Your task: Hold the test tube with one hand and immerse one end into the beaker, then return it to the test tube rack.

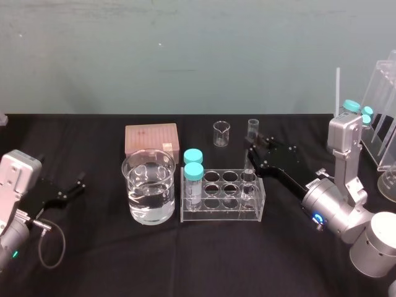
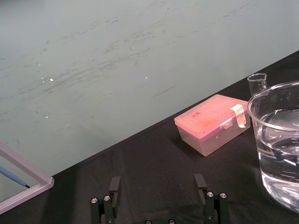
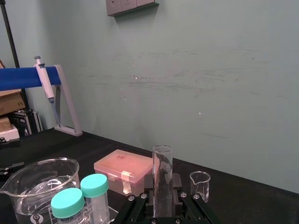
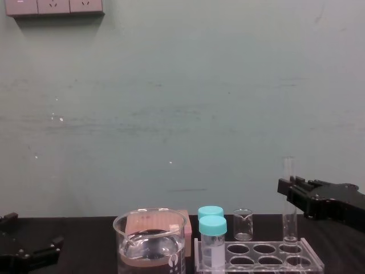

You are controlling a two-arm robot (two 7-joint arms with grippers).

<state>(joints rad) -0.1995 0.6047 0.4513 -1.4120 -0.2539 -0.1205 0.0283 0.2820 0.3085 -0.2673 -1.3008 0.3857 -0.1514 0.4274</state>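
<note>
test tube (image 1: 252, 129): long, thin, clear, uncapped; upright, foot in the end hole at 3 o'clock of the test tube rack (image 1: 223, 216), pinched mid-height between the fingers (image 3: 148, 191) of the right hand (image 1: 252, 151). rack: low clear acrylic, mid-worktop (image 1: 185, 260). beaker (image 1: 148, 185): wide, spouted, more than half full of clear liquid, just beside the rack at 9 o'clock.

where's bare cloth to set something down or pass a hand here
Free: the cloth in front of beaker and rack, and the gap between the open left gripper and beaker. Crowded: beaker, vials and rack sit close; right gripper grips the tube at the rack's right end.
</note>
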